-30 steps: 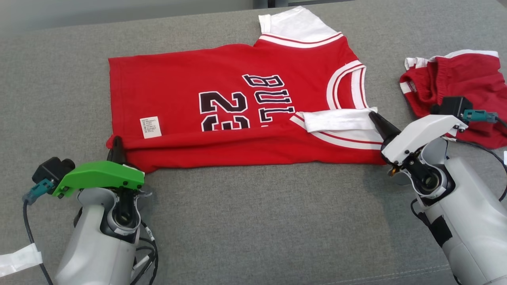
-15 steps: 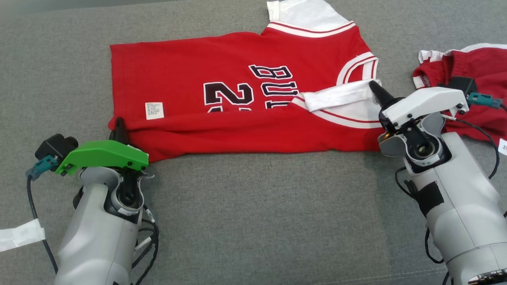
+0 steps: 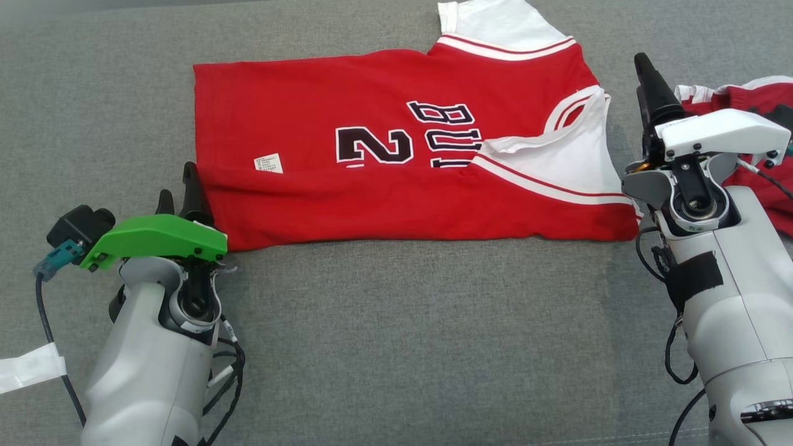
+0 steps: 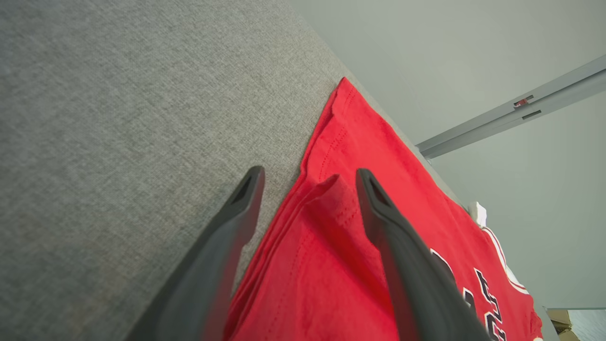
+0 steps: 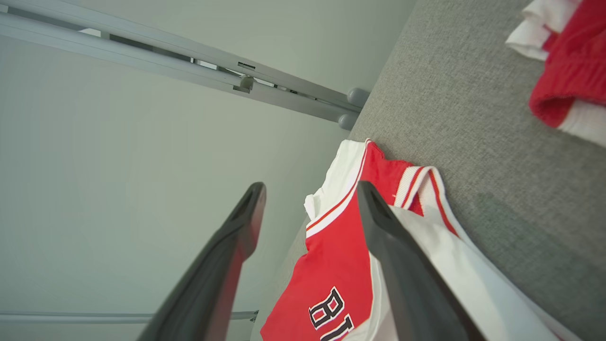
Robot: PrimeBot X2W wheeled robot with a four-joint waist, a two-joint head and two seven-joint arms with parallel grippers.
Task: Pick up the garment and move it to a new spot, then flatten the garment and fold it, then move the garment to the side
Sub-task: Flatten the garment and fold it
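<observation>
Lying across the middle of the grey upholstered surface (image 3: 396,322), the red jersey (image 3: 396,155) has its near edge doubled over toward 12 o'clock. A white sleeve (image 3: 557,161) slumps crookedly at its 3 o'clock end.

The left tool (image 3: 176,186) sits at the jersey's 8 o'clock corner with its fingers spread wide. In the left wrist view a raised lip of hem (image 4: 331,189) stands between them, ungripped. The right tool (image 3: 644,71) stands off the 3 o'clock end, also wide and holding nothing, close to a second red garment (image 3: 759,105).

The fold looks laid but fragile. If the left tool pulls away low, a finger could hook that lip and drag the corner open. Unless it is smoothed, the skewed sleeve would put a lump into the next fold. A careless sweep of the right arm could catch the neighbouring garment and pull it onto the jersey.
</observation>
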